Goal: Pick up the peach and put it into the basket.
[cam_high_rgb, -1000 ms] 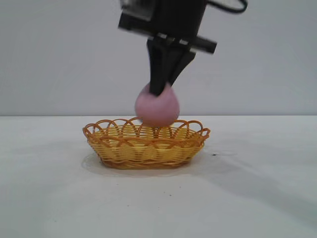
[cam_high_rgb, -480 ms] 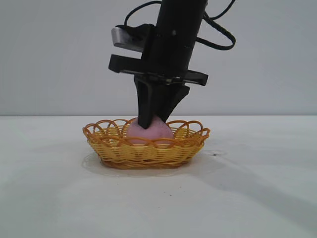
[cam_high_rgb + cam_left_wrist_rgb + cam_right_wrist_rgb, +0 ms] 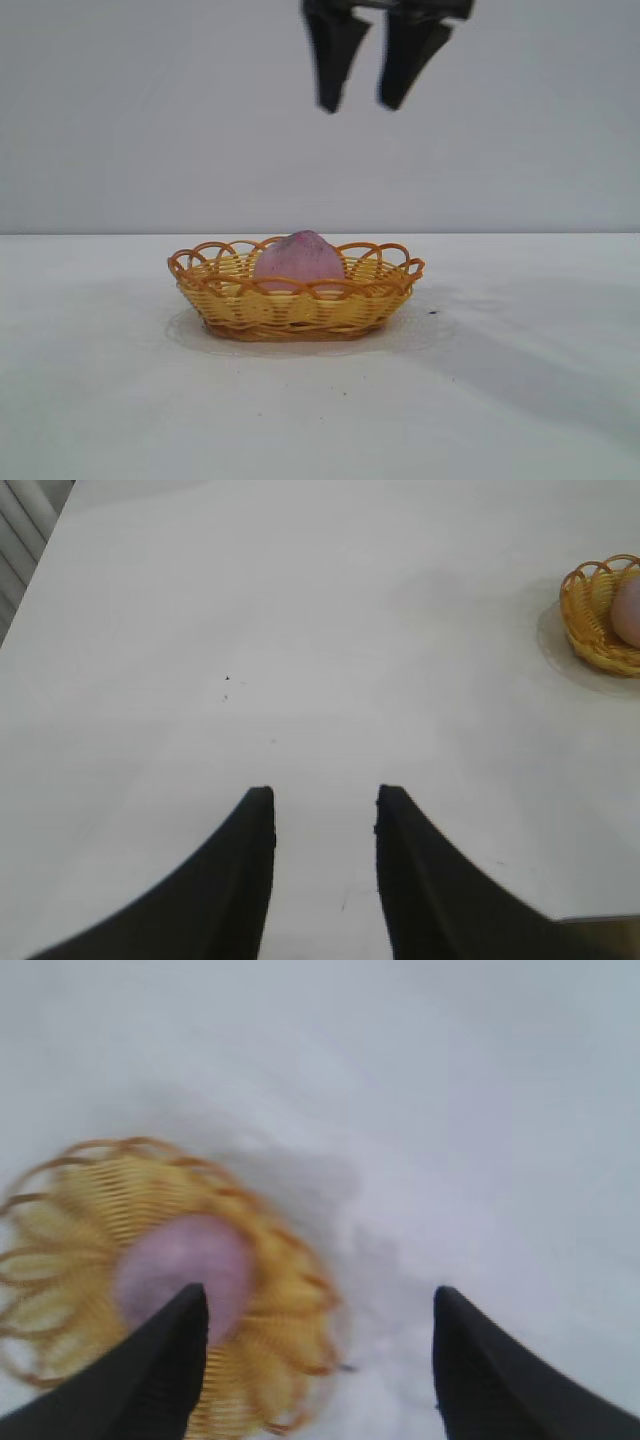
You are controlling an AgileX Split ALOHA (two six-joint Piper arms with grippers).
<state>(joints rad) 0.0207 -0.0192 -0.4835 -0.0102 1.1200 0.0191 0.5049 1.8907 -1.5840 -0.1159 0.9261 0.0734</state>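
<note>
My right tool hangs high above the wicker basket, fingers spread and empty — the peach sits inside it. My left tool hovers part-open over bare surface, well apart.

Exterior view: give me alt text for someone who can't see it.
A pink peach sits inside a yellow wicker basket on a white table. The right gripper hangs well above it, jaws open and empty.
</note>
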